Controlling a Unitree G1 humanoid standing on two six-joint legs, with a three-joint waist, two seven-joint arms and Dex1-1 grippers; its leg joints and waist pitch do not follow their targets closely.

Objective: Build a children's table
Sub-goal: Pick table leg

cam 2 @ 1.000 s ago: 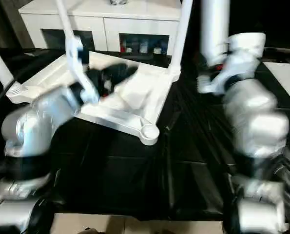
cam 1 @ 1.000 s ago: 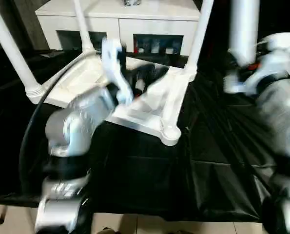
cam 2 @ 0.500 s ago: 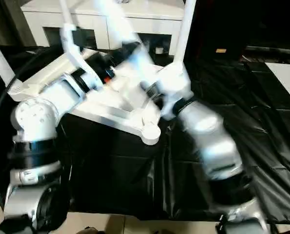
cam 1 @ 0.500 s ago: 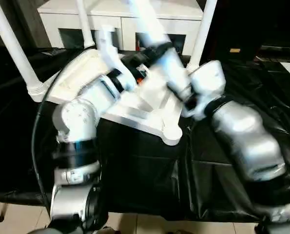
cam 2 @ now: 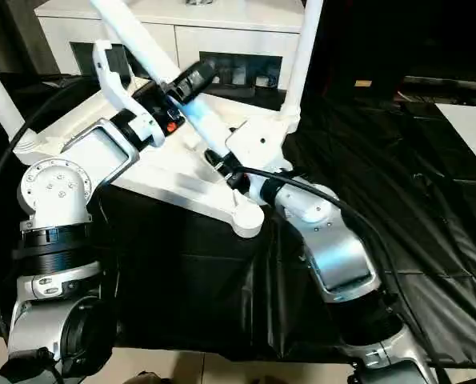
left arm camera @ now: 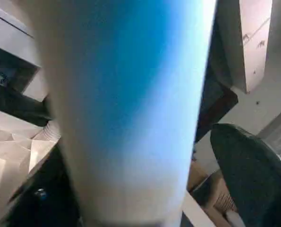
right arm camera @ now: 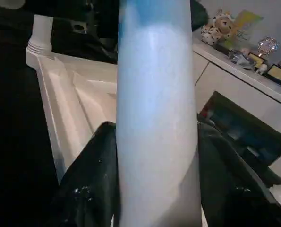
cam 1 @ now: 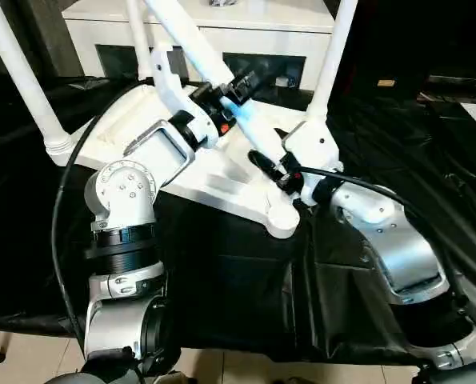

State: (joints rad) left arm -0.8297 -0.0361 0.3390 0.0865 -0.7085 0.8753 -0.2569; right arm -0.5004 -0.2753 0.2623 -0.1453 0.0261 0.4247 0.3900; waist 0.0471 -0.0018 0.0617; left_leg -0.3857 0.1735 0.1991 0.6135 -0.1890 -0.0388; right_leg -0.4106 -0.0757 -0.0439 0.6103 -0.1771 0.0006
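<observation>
Table leg (cam 1: 191,38), held slanting in the right gripper (cam 1: 263,157), runs up between the left gripper's (cam 1: 236,86) wide-apart fingers, empty socket (cam 1: 282,218) just below

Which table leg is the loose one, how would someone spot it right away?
Find the upside-down white tabletop on the black sheet. Three legs stand upright in its corner sockets. The loose leg slants across it, with both grippers on it, above the empty near socket.

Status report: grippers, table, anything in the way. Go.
Right gripper shut on fourth leg. Left gripper around same leg higher up, grip unclear. Tabletop upside down, three legs in, near corner socket empty. No obstruction seen.
</observation>
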